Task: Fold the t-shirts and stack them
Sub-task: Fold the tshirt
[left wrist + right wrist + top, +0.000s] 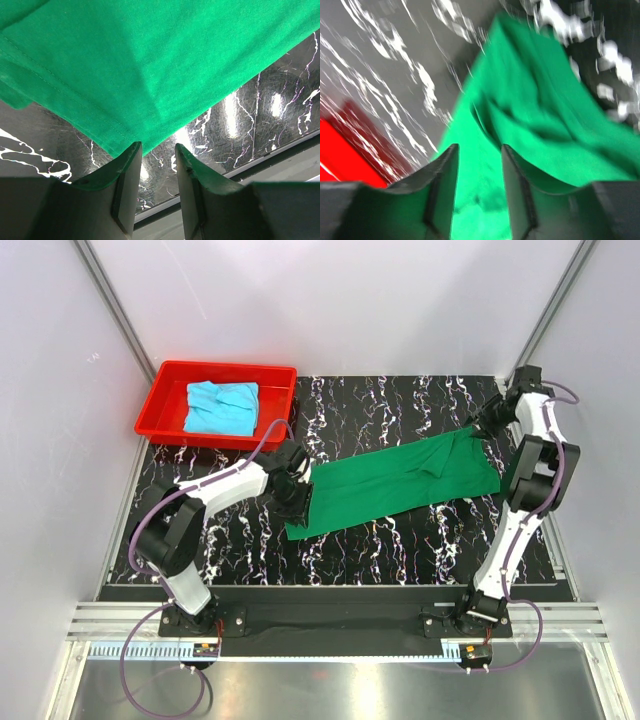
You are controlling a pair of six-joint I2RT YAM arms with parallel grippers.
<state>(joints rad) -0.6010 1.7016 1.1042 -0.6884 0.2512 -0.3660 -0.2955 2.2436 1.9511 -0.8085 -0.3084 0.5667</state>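
Green t-shirt [390,490] lies spread for folding; left gripper [157,146] and right gripper [479,147], jaws open, poised at opposite corners.

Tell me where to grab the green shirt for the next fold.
Grip the green shirt at its left hemmed corner, coming in low from the left. It lies flat as a long strip, and that corner points straight at the open left fingers, so one finger can likely slide under the edge.
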